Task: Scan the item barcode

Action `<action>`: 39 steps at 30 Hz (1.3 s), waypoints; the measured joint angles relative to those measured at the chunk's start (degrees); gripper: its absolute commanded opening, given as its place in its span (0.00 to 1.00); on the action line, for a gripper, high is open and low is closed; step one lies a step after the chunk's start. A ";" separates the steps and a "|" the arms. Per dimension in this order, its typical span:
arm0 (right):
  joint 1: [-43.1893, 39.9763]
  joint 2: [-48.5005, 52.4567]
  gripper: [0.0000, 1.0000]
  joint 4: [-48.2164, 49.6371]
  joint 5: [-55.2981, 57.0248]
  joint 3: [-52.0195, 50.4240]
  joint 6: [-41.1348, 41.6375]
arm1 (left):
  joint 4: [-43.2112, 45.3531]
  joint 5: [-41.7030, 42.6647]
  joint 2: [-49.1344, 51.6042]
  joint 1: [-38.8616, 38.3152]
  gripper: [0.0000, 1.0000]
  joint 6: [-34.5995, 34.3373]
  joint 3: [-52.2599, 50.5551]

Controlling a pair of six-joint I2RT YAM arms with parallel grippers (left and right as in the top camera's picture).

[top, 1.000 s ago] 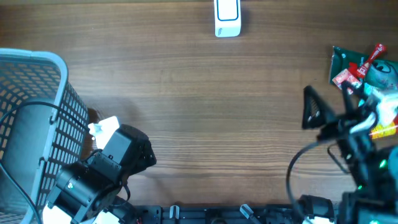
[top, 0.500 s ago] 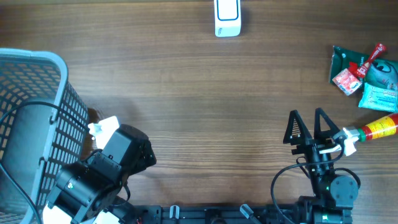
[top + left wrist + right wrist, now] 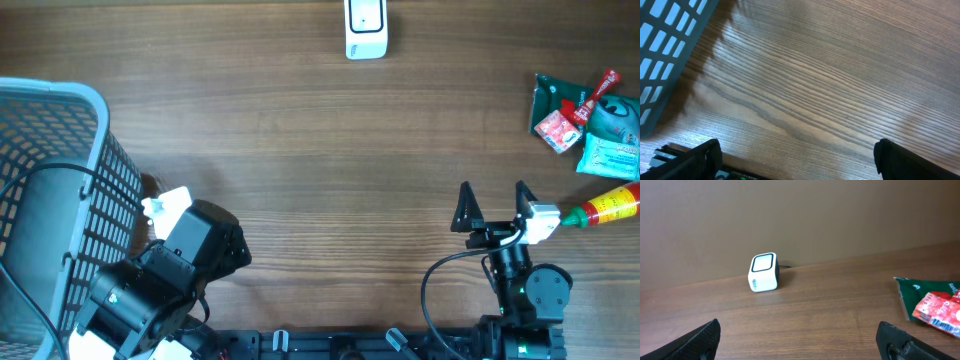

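Just right of the right gripper point(image 3: 492, 195), the sauce bottle point(image 3: 612, 206) is laid flat, long axis crosswise to the jaws, cap pointed toward them. Jaws are spread apart on it and on the left gripper point(image 3: 797, 152).

No word, brand or number could be read anywhere. The white barcode scanner point(image 3: 763, 272) carried a short line of blue print low on its front face, too small to make out. The red packet point(image 3: 940, 311) bore white lettering and what may have been a barcode strip along its lower edge, both blurred. The green pouch point(image 3: 914, 291) showed a small pale mark, and the sauce bottle point(image 3: 612, 206) a red-and-yellow label, neither legible.
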 measured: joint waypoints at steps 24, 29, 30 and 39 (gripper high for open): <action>-0.02 0.00 1.00 0.02 0.00 0.00 14.08 | 0.20 -0.46 -7.32 0.00 1.00 0.00 0.00; -0.02 0.00 1.00 0.04 0.00 0.00 14.08 | 13.73 -1.75 -18.47 5.70 1.00 1.42 -4.22; -0.02 -0.04 1.00 0.07 0.02 0.00 14.08 | 20.00 -0.50 -20.96 6.62 1.00 3.15 -7.39; -0.02 -0.15 1.00 0.04 0.00 0.00 14.08 | 82.16 26.05 -42.45 19.87 1.00 30.18 -54.10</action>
